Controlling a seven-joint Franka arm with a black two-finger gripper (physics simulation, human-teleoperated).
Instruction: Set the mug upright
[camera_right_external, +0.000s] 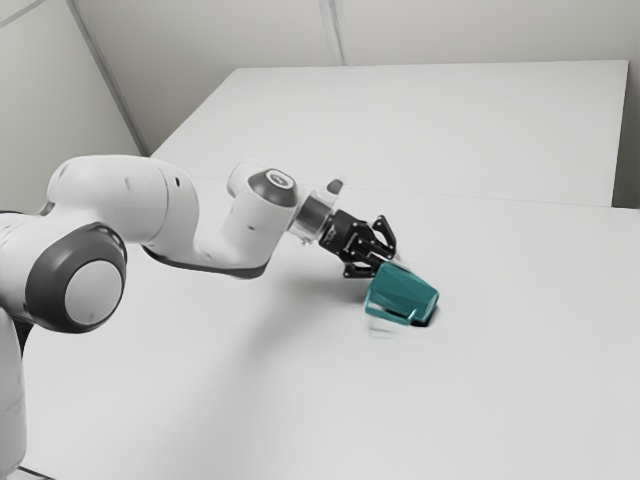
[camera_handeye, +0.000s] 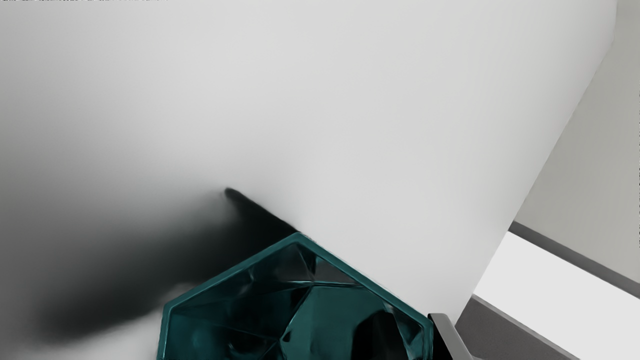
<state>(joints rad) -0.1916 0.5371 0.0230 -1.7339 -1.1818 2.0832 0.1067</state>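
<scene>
On a pale tabletop (camera_right_external: 220, 400) in a grey-walled room (camera_right_external: 200, 40), a black Franka gripper (camera_right_external: 388, 262) reaches down to a faceted teal mug (camera_right_external: 400, 292), tilted off its base. Whether the jaws are clenched on the wall or released, the views cannot tell. The mug sits right at the gripper's tip, on the exterior view's right of it, its rim (camera_handeye: 231, 270) and mouth facing back toward the gripper. Its base points away from the gripper, the long axis seeming to run roughly along the reach; a dark shadow (camera_handeye: 200, 250) falls beyond the rim. That axis decides the coming move, which likely calls for a secure hold, then a turn bringing mouth up and base down
</scene>
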